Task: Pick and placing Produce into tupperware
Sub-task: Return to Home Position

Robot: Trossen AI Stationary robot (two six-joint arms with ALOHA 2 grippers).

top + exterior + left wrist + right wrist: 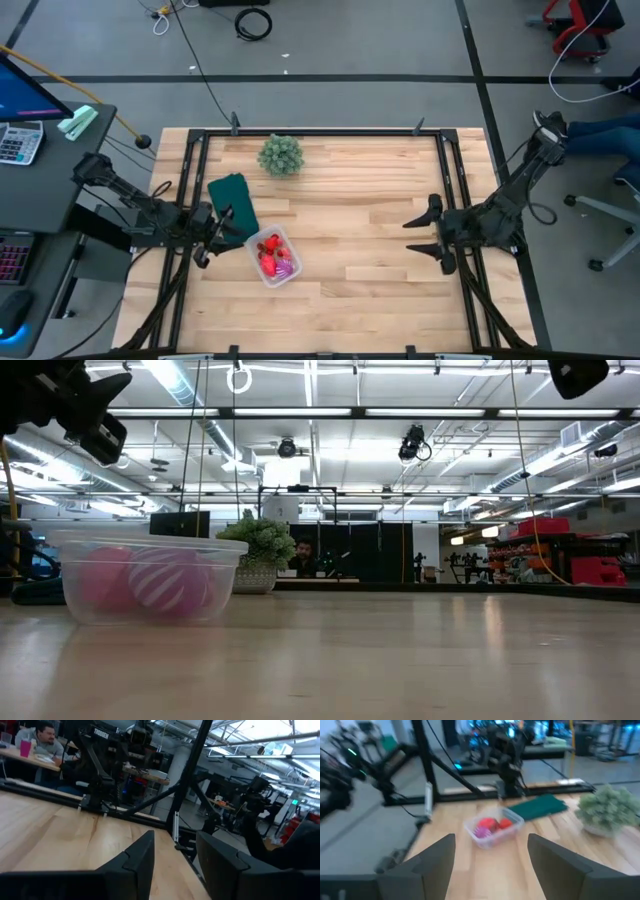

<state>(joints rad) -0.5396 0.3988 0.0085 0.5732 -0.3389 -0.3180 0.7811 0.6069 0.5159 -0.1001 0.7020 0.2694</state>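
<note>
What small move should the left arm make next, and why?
Probably draw the left tool back, away from the tupperware. That tool hangs open and empty beside it, and the produce already lies inside. The right tool is moving, open, on the right.

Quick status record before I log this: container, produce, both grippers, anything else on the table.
tupperware: upright on the table's left half
produce: red pieces plus a purple piece, all inside the tupperware; none seen loose
left gripper: fingers open, empty, beside the tupperware
right gripper: fingers open, empty, over the right half
other: dark green flat piece and bushy plant farther back
</note>
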